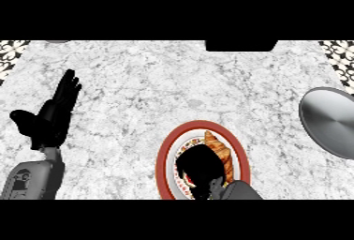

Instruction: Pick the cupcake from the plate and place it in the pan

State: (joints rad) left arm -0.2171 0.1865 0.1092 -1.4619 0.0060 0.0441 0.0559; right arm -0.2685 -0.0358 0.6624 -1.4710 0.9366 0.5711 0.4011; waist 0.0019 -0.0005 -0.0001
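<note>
A red-rimmed plate lies near the counter's front edge, right of centre. My right hand hovers over its middle, fingers curled down, covering most of the plate's inside. A brown, ridged pastry shows just right of the hand; I cannot tell whether the fingers hold it. The grey metal pan sits at the right edge, partly cut off by the view. My left hand rests open at the left, fingers straight and pointing away, holding nothing.
The marble counter stretches between the hands and the pan. A dark object sits at the far edge, top centre-right. Patterned tiles show at both upper corners.
</note>
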